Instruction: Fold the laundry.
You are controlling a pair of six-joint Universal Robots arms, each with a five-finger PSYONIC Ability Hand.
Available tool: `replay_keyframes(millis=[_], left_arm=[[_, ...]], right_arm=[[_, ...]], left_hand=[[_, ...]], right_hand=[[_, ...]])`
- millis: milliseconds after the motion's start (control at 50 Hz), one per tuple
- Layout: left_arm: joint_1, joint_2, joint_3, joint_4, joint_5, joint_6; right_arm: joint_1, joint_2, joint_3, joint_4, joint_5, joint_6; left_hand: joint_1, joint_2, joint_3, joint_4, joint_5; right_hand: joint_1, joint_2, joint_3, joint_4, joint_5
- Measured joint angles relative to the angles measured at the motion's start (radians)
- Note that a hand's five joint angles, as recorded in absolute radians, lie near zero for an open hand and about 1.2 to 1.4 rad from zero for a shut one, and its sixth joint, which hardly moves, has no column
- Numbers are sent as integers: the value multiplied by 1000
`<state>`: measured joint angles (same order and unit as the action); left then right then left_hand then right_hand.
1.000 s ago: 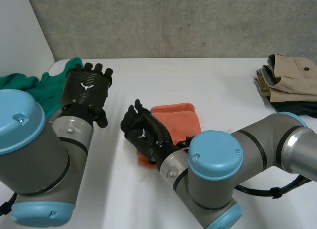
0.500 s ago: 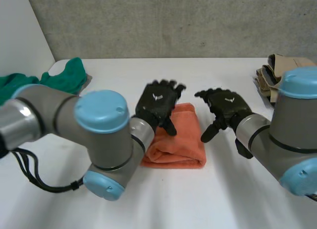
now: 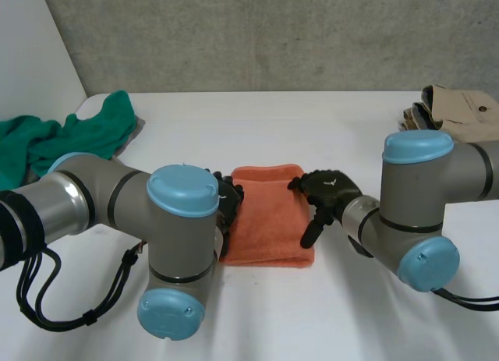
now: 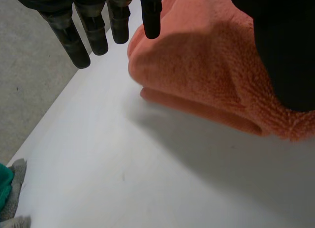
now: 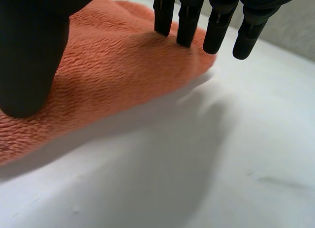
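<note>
The towel (image 3: 269,217), orange and folded into a thick pad, lies on the middle of the white table (image 3: 273,314), between the two hands. In the head view its left edge is partly hidden by the left hand (image 3: 227,203), and that hand is itself mostly covered by the left arm (image 3: 179,221) in front of it.

In the left wrist view the left fingers (image 4: 69,38) hang straight and relaxed; one fingertip touches the towel's (image 4: 206,75) rounded corner, the others are just off it above the table (image 4: 147,179), and the thumb (image 4: 285,50) lies on the top layer. The hand grasps nothing.

The right hand (image 3: 327,191) is at the towel's right edge, at the end of the bent right arm (image 3: 417,197). In its wrist view its fingers (image 5: 216,31) are straight too: two tips rest on the towel (image 5: 113,75), the rest hang past its edge, and the thumb (image 5: 29,55) presses the top. It is released as well.

A crumpled green cloth (image 3: 70,139) lies at the far left, cut off by the edge, and a pile of clothes (image 3: 460,115) at the far right is also cut off.
</note>
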<state>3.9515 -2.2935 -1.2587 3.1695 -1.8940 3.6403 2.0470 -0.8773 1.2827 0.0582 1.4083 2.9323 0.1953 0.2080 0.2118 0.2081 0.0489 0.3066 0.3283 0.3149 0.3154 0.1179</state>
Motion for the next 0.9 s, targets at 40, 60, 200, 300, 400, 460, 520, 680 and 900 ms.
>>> replay_keyframes(millis=[40,60,200,300,400,460,520,680,900], left_arm=[[-2,10,1,2,3,-2],[-3,26,1,5,6,-6],[0,143,-8,17,25,-49],[17,283,-53,25,109,-139],[62,400,-119,28,256,-232],[85,437,-146,28,321,-268],[104,457,-166,28,362,-294],[118,453,-181,29,378,-311],[117,429,-187,48,370,-307]], right_arm=[[6,-27,6,0,15,-19],[11,-59,16,-2,25,-31],[19,-176,86,-40,42,-48],[48,-322,269,-204,72,-62],[125,-378,449,-366,88,-115],[172,-373,516,-427,91,-143],[219,-332,562,-488,94,-166],[254,-197,535,-582,103,-189],[248,-74,425,-649,142,-275]], left_hand=[[0,0,0,0,0],[-1,-2,-1,-1,0],[-3,-2,-1,-2,0],[-4,-2,-1,-2,0],[-4,-2,-1,-2,0],[-4,-2,-1,-2,0],[-4,-2,-1,-2,0],[-4,-2,-1,-2,0],[-4,-2,-1,-2,0]], right_hand=[[0,-2,0,-1,2],[-1,-2,-2,-2,3],[-3,-2,-2,-3,-1],[-3,-2,-4,-3,-4],[-3,-2,-7,-4,-5],[-3,-2,-7,-4,-5],[-3,-2,-7,-4,-4],[1,0,7,7,31],[58,11,55,50,87]])
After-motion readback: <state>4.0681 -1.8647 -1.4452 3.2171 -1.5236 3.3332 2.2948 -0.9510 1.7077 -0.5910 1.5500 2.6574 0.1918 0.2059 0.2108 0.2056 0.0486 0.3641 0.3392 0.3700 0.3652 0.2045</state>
